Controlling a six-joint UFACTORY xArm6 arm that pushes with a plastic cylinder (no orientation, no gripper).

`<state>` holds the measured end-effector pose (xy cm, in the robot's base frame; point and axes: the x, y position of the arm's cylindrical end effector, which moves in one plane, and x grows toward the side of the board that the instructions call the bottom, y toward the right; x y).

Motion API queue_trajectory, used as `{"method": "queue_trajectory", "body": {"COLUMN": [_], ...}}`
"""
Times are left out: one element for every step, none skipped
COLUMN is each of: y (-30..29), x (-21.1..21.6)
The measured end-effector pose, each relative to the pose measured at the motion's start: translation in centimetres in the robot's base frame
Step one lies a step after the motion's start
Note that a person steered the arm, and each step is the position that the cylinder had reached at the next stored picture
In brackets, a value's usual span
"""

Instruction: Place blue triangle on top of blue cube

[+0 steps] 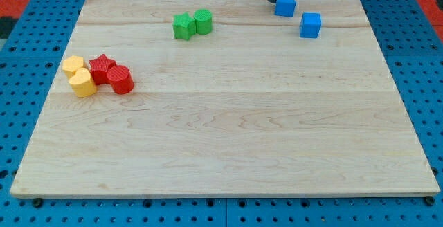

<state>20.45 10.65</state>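
Up at the top edge of the frame, right of centre, my tip (275, 1) rests against the upper left side of the blue triangle (285, 5) — the rod runs out of the frame above it. No fingers exist on this arm, only the dark rod, so nothing is gripped. The blue triangle lies on the wooden bench (228, 130) near its far edge, and the blue cube (311, 25) sits just below and to the right of it, close but apart.

Further left along the upper part of the frame, a green block of unclear, knobbly shape (183, 26) touches a green cylinder (203, 21) on its right.

At the left side of the frame a tight cluster sits — a yellow block (73, 65), a yellow heart (82, 83) below it, a red star (102, 66) and a red cylinder (120, 79), each touching a neighbour.
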Motion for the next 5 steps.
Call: {"method": "queue_trajectory", "body": {"y": [0.0, 0.0, -0.2, -1.0, -2.0], "x": [0.7, 0.7, 0.7, 0.7, 0.8]}}
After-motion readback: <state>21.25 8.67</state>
